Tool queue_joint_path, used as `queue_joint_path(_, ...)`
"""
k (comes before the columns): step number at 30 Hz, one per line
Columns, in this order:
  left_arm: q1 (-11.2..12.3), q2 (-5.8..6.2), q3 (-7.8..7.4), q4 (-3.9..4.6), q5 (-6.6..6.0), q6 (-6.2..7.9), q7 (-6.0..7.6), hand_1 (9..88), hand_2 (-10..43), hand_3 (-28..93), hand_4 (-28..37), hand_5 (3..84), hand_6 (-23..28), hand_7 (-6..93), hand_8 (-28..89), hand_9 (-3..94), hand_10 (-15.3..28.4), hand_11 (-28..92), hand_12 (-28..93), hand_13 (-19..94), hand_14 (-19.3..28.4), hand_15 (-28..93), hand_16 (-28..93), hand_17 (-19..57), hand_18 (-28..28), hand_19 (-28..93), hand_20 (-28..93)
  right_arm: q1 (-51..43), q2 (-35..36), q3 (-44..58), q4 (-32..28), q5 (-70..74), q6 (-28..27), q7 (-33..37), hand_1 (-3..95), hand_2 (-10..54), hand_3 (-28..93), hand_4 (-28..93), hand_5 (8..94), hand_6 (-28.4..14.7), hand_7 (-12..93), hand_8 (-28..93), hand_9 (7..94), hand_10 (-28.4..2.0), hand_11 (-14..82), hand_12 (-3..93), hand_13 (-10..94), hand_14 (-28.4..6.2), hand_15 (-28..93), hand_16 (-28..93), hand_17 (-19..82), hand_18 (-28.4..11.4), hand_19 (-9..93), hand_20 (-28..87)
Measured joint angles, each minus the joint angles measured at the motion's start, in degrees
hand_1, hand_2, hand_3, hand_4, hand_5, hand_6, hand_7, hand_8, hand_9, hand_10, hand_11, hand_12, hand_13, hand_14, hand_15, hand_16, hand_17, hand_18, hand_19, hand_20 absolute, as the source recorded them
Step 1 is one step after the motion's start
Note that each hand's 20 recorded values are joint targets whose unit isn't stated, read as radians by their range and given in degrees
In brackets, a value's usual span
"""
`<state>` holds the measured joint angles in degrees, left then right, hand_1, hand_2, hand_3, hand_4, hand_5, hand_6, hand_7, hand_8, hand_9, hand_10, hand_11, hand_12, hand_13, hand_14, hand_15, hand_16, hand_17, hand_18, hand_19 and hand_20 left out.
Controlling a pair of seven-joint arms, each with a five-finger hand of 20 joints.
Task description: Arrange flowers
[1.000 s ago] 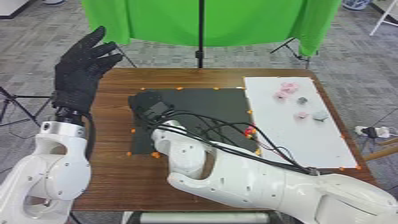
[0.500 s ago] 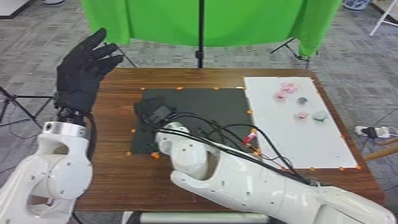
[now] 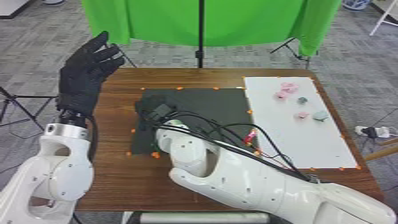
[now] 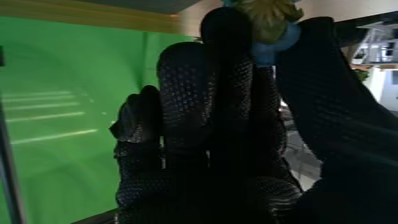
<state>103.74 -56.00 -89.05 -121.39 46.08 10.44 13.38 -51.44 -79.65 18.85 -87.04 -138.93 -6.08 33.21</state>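
My right hand (image 3: 156, 108) is over the left part of the black mat (image 3: 218, 97). In the right wrist view, the thumb and a finger of my right hand (image 4: 233, 105) pinch a yellowish flower (image 4: 269, 14) with a blue part (image 4: 277, 46) below its petals. My left hand (image 3: 87, 75) is raised beside the table's left edge, its fingers fairly straight and holding nothing. On the white sheet (image 3: 302, 145) lie pink flowers (image 3: 286, 90), another pink one (image 3: 301, 115) and grey-green pieces (image 3: 321, 116).
A small red object (image 3: 250, 136) lies near the mat's right edge, close to the black cables of my right arm. Orange markers line the mat and the sheet. Brown tabletop (image 3: 124, 185) surrounds them, with a green backdrop (image 3: 151, 25) behind the table.
My right hand has shifted a little to the right over the mat, and its forearm has moved slightly. The left hand has stayed almost in place.
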Motion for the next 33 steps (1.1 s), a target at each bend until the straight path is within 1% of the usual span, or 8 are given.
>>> queue_joint_path(13,-0.38,-0.38,-0.06,0.17,0.07,-0.26,-0.58,22.1,6.4,78,-28.3,35.3,6.6,13.7,-11,32.2,17.6,25,11,23,24.3,52,-7,-9.9,25.6,53,14,-1.06,-0.4,1.29,-0.03,-1.15,-1.56,-0.81,39.2,-9.5,70,-28,68.1,1.8,17,-13,72.7,-12.2,42.9,17.2,67,-7.5,74,16,32,-18.7,93,42)
queue_joint_path(17,1.05,-1.13,-1.85,-0.43,0.15,-0.21,-1.09,22.0,6.5,78,-28.3,35.3,6.6,13.7,-11,32.2,17.5,25,11,23,24.4,52,-7,-9.9,25.6,53,14,-4.11,-1.09,6.08,-1.01,-3.45,-3.32,-3.1,38.6,-9.5,70,-28,68.1,1.7,17,-13,72.7,-12.3,43.0,17.1,67,-7.9,74,16,32,-19.4,93,43)
queue_joint_path(19,3.3,-1.58,-4.16,-1.62,0.13,0.01,-1.14,21.9,6.5,78,-28.3,35.3,6.6,13.6,-11,32.2,17.5,25,11,23,24.4,52,-7,-9.9,25.7,53,14,-5.44,-0.85,7.44,-2.47,-3.61,-3.46,-3.07,38.4,-9.5,70,-28,68.1,1.6,17,-13,72.6,-12.4,42.8,16.9,67,-8.3,74,15,32,-20.0,93,43)
queue_joint_path(21,6.59,-1.8,-6.94,-3.34,-0.03,0.59,-0.87,21.8,6.5,78,-28.3,35.3,6.6,13.6,-11,32.2,17.6,25,11,23,24.4,52,-7,-9.9,25.6,53,14,-5.64,0.22,6.8,-4.67,-2.13,-3.22,-1.91,37.9,-9.5,70,-28,68.1,1.5,17,-13,72.3,-12.9,41.4,16.4,66,-8.7,74,15,31,-20.5,93,44)
queue_joint_path(23,10.57,-1.96,-9.64,-5.07,-0.27,1.84,0.0,21.5,6.5,78,-28.3,35.3,6.6,13.6,-11,32.2,17.6,25,11,23,24.3,52,-7,-9.9,25.6,53,14,-5.64,1.89,6.36,-7.69,1.27,-2.9,-0.41,37.6,-9.5,71,-28,67.8,1.2,17,-13,72.0,-13.2,39.8,16.0,66,-9.1,74,15,31,-20.7,93,45)
queue_joint_path(25,14.34,-2.11,-11.41,-6.08,-0.62,3.46,1.28,21.2,6.6,78,-28.3,35.4,6.6,13.6,-11,32.1,17.6,25,11,23,24.4,52,-7,-9.9,25.6,53,14,-5.96,3.69,7.45,-10.81,4.72,-2.83,0.29,37.3,-9.5,71,-28,67.1,0.9,16,-13,71.3,-13.7,38.6,15.7,65,-9.7,74,15,30,-21.1,93,45)
queue_joint_path(28,19.01,-2.45,-12.41,-6.25,-1.23,5.19,2.92,20.9,6.6,78,-28.3,35.3,6.1,13.3,-11,32.1,17.5,25,11,23,24.4,52,-7,-10.0,25.6,53,14,-8.43,6.01,13.41,-15.18,7.66,-2.74,0.84,36.7,-9.5,74,-28,66.4,0.7,16,-13,70.8,-14.3,34.8,15.0,64,-10.5,73,14,29,-21.7,93,45)
queue_joint_path(33,23.75,-3.15,-12.31,-5.8,-2.36,5.78,4.17,20.4,6.4,78,-28.3,35.0,5.5,13.0,-11,32.2,17.5,25,11,23,24.4,52,-7,-10.1,25.6,53,14,-11.02,12.44,21.52,-19.83,10.27,2.41,6.31,35.3,-9.5,77,-28,63.2,0.7,16,-13,67.8,-15.8,30.4,14.4,60,-12.4,72,13,26,-22.3,92,45)
